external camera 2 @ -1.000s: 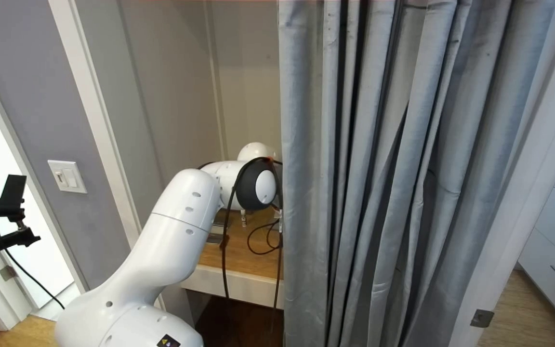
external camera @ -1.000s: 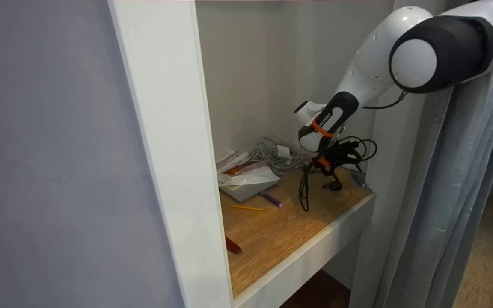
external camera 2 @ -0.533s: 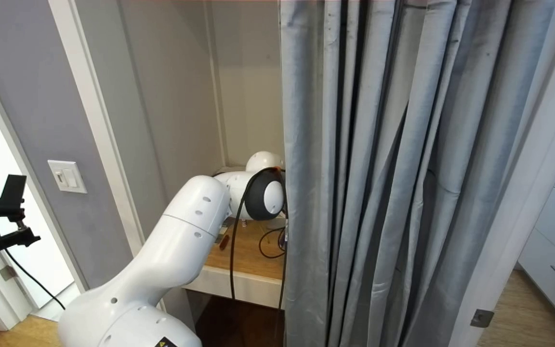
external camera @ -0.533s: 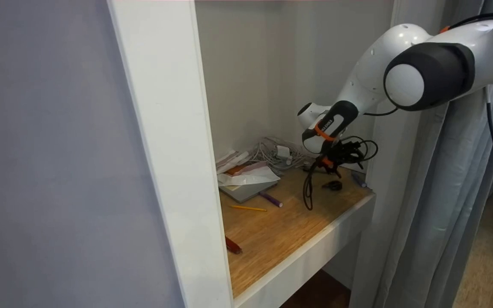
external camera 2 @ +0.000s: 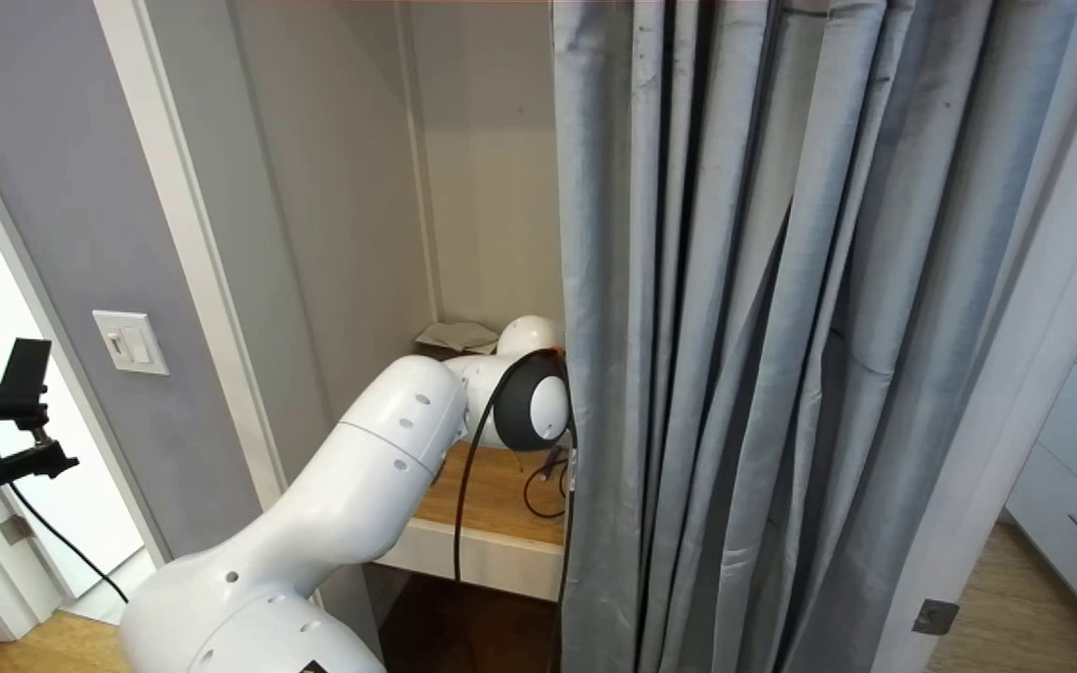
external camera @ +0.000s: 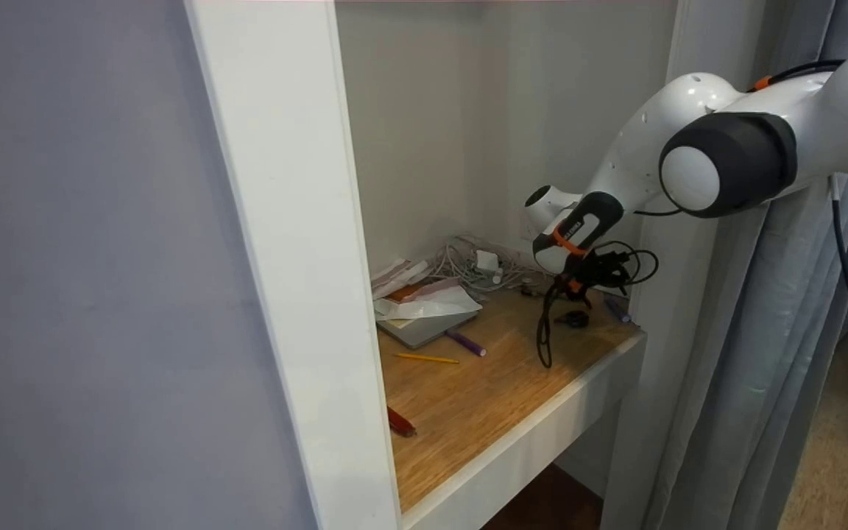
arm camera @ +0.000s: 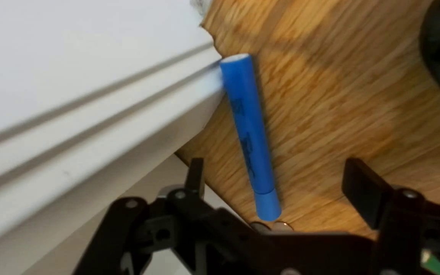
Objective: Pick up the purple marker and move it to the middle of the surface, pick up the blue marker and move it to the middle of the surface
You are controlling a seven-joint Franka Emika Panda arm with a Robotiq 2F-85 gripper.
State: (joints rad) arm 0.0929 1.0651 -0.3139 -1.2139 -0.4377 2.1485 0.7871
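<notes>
One blue marker (arm camera: pixel 251 133), near surface edge (arm camera: pixel 224 190), room inward

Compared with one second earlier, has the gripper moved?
Yes: in an exterior view the gripper has shifted toward picture right, away from the broad white post at picture left and the unmoved purple marker.

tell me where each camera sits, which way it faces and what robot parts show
Wrist view: sits behind the gripper, looking down at the blue marker on the board; spread jaws show low.
In an exterior view: outside the alcove, looking down on the board and purple marker; the arm and gripper show at right.
In an exterior view: behind the arm's white links, facing the alcove; gray curtain at right, gripper not visible.
Both exterior views share the arm, board and curtain.
</notes>
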